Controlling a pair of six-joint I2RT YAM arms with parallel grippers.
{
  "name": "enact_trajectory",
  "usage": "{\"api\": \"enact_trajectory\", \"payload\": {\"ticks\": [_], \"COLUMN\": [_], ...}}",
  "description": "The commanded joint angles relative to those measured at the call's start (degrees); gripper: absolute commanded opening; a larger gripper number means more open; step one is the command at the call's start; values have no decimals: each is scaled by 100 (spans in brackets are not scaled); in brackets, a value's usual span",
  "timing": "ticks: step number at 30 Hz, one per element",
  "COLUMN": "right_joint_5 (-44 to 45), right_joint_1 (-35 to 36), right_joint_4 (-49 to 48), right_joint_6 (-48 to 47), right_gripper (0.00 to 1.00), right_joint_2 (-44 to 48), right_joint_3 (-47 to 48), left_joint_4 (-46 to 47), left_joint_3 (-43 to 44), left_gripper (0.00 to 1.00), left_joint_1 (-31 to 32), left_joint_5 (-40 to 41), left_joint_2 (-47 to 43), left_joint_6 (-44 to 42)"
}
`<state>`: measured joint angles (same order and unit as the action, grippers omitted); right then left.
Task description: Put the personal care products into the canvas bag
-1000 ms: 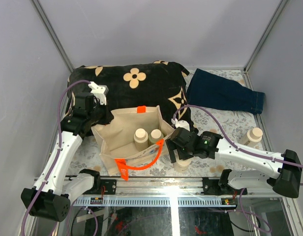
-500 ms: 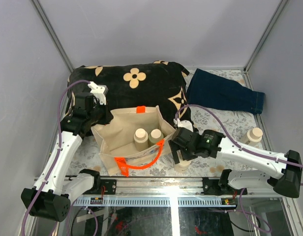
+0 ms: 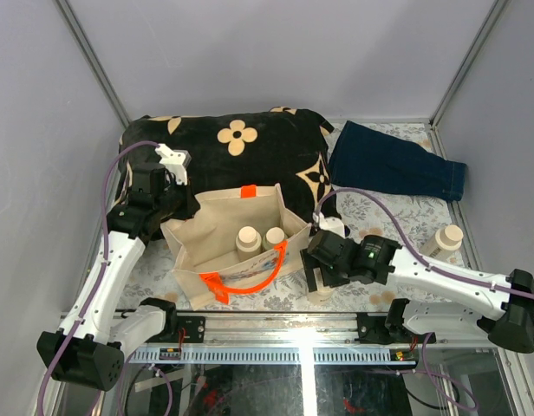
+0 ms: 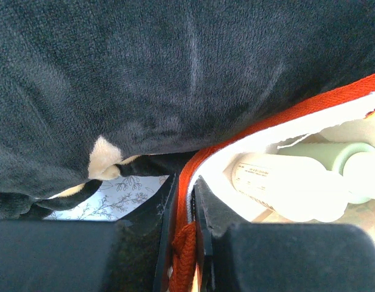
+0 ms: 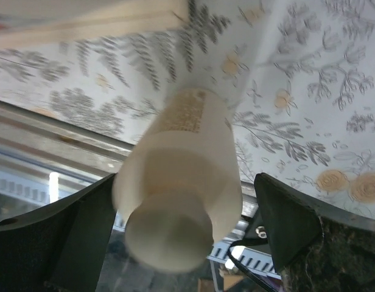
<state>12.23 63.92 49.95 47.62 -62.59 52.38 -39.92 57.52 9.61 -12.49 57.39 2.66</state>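
**Two bottles bagged, two out on the counter**

- Near edge of the counter [image 3: 381, 218], right of centre: one bottle [image 3: 320, 293] stands upright, cream cap up. The right jaws hang over it, spread wide. In the right wrist view the same bottle [image 5: 178, 234] sits between the two fingers [image 5: 286, 225], with floral covering showing in the gap on one side. Not clamped.
- Just left of that bottle: the canvas bag [image 3: 213, 245], mouth open. One orange handle [image 3: 245, 282] droops over its near wall.
- Inside the bag: two bottles side by side, the left bottle [image 3: 247, 238] and its neighbour [image 3: 274, 236], caps up in the top view. The left wrist view shows them past the bag's rim, one cream with dark print [image 4: 279, 185], one greenish [image 4: 333, 152].
- Bag's left far corner: the left jaws are closed tight on the rim, pinching canvas and orange strap [image 4: 184, 261].
- Right edge of the counter: the fourth bottle [image 3: 448, 237] stands alone, well apart from the bag.
- Far side: a black cushion [image 3: 250, 160] with tan flowers lies behind the bag, touching it. A folded blue cloth [image 3: 393, 166] lies toward the far right corner.
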Motion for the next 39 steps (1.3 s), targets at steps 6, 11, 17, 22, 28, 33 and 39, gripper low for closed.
{"api": "enact_trajectory", "payload": {"ticks": [6,11,17,22,28,33,39], "right_joint_5": [-247,-138,-1,654,2430,3310,3873], "right_joint_1": [23,25,26,16,15,-35,-35], "right_joint_4": [-194,-116,88,872,2858,3301,3240], "right_joint_6": [302,254,201,135,-288,-1250,-1971], "right_gripper": [98,91,10,0,0,0,0], "right_joint_2": [-53,-102,-212,-298,-1178,-2192,-3110], "right_joint_3": [-667,-668,-385,759,3737,5814,6999], "left_joint_4": [152,153,152,152,152,195,188], "left_joint_3": [126,135,141,146,146,128,127], "left_gripper": [11,11,11,10,10,10,10], "left_joint_1": [-22,-20,-20,-20,-26,-18,-20], "left_joint_5": [33,18,13,3,4,-10,30], "left_joint_2": [18,34,36,31,29,27,-21], "left_joint_6": [-135,-140,-136,-127,-114,-83,-58]}}
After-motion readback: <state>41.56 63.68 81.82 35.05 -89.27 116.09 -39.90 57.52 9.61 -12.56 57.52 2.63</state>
